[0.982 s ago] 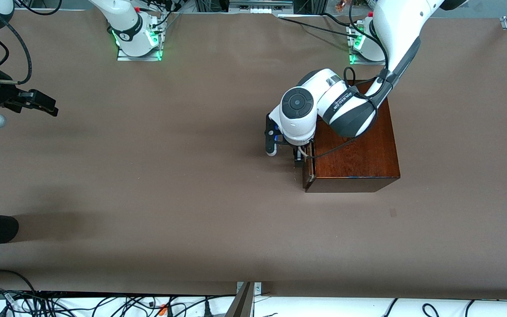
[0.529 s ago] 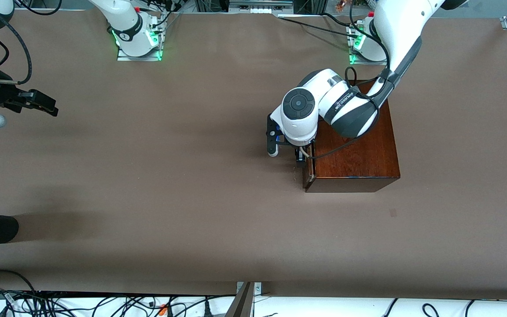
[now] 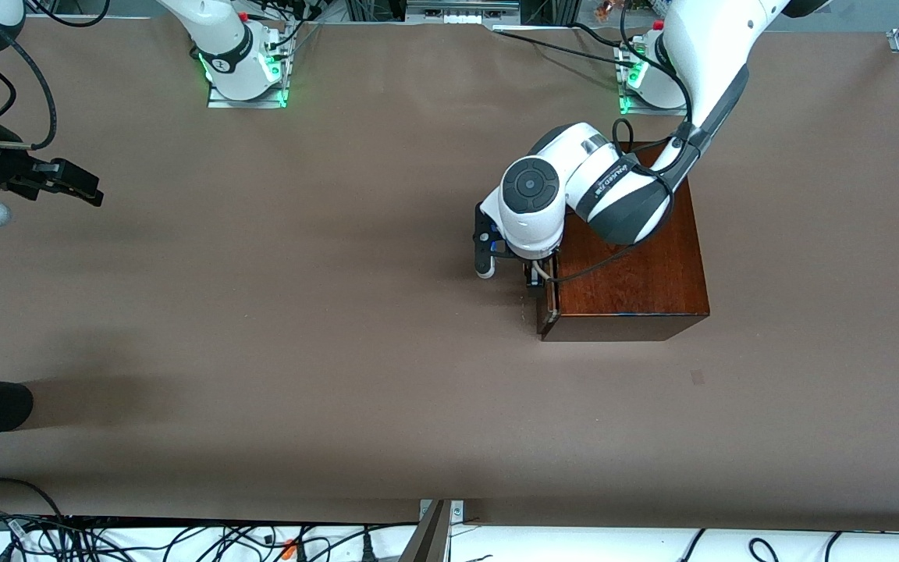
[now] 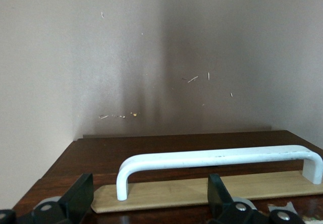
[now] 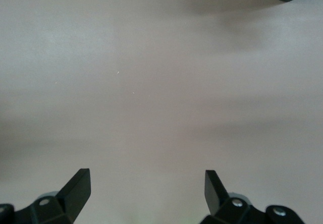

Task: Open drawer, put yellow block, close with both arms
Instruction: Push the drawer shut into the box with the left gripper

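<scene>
**L gripper at drawer handle, jaws apart**

Wooden box [image 3: 633, 261] sits toward the left arm's end of the table [image 3: 340, 351]. Drawer [image 3: 548, 300] front faces the right arm's end; drawer looks shut or barely out. White handle [image 4: 217, 161] runs along the front, long axis pointing toward/away from front camera. Left gripper [image 4: 151, 201] is right at the handle, fingers spread along the bar's length, not clamped. Right gripper [image 5: 146, 188] waits over bare table at the right arm's end, jaws wide apart, nothing held. Yellow block not in view
</scene>
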